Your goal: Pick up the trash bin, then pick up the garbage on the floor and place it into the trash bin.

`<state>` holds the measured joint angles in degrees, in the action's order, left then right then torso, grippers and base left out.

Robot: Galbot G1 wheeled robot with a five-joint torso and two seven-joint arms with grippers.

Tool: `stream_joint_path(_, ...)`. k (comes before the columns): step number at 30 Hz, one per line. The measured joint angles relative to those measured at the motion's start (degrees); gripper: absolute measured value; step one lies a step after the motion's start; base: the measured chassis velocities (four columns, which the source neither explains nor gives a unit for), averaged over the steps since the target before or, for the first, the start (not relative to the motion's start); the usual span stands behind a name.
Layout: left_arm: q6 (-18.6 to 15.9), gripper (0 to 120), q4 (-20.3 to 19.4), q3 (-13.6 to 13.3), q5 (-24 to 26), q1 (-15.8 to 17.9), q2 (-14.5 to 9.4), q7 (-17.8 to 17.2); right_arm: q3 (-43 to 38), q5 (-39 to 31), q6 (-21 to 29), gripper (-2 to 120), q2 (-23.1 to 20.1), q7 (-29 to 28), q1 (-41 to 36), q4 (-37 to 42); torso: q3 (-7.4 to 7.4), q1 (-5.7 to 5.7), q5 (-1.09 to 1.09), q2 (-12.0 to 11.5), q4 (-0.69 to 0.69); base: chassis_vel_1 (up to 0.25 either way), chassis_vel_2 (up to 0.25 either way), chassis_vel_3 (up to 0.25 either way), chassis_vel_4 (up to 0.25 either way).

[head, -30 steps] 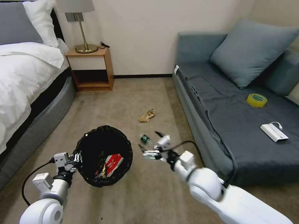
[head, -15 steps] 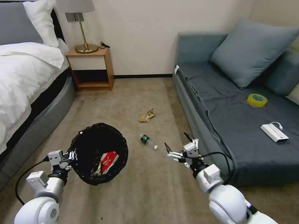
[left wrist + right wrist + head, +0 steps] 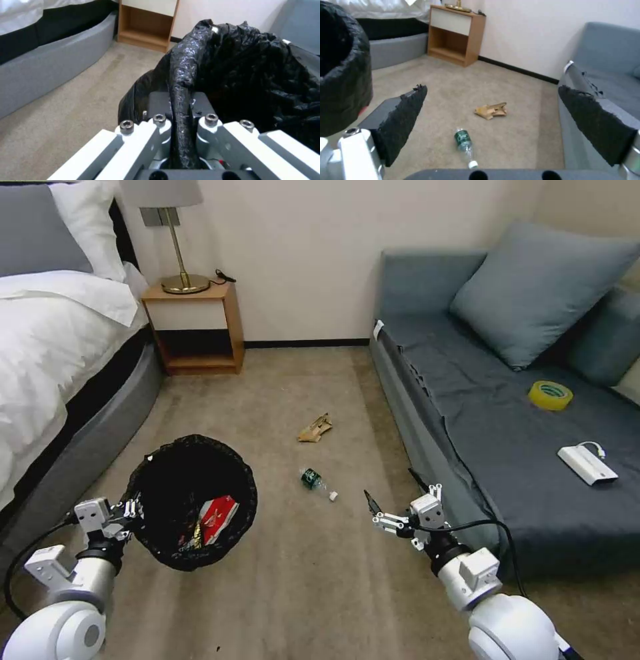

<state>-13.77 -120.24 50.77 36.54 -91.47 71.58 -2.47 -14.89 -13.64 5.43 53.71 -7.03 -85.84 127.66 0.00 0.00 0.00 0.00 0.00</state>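
- My left gripper (image 3: 130, 508) pinches the rim of the trash bin (image 3: 190, 500), held off the floor; red wrapper (image 3: 217, 511) sits inside.
- Right gripper (image 3: 393, 507) is spread wide, nothing in it.
- Bottle (image 3: 313, 480) lies on the carpet just ahead & left of it, brown paper (image 3: 315, 428) farther on.
- I'd drop low, close on the bottle's middle, slow.
- Right arm is stretched fwd, low, gripper level.

- The head view is looking down and forward over carpet between bed (image 3: 47, 347) and sofa (image 3: 507, 447).
- The left wrist view is sitting close against the trash bin (image 3: 246, 75).
- The right wrist view is looking low across the floor, sharing the nightstand (image 3: 455, 37) with both others.
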Motion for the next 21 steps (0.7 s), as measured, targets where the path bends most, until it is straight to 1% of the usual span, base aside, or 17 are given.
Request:
stream_joint_path(10, 0.0, 5, -0.1, 0.3, 0.2, -0.3, 0.1, -0.1, 0.0, -0.5, 0.4, 100, -0.1, 0.7, -0.1, 0.5, 0.0, 0.0, 0.0, 0.0, 0.0, 0.0, 0.0, 0.0, 0.0)
stream_joint_path(21, -0.3, 5, -0.5, -0.3, 0.1, 0.1, 0.6, -0.6, -1.1, -1.3, 0.9, 100, -0.6, 1.7, -0.6, 0.9, 0.0, 0.0, 0.0, 0.0, 0.0, 0.0, 0.0, 0.0, 0.0)
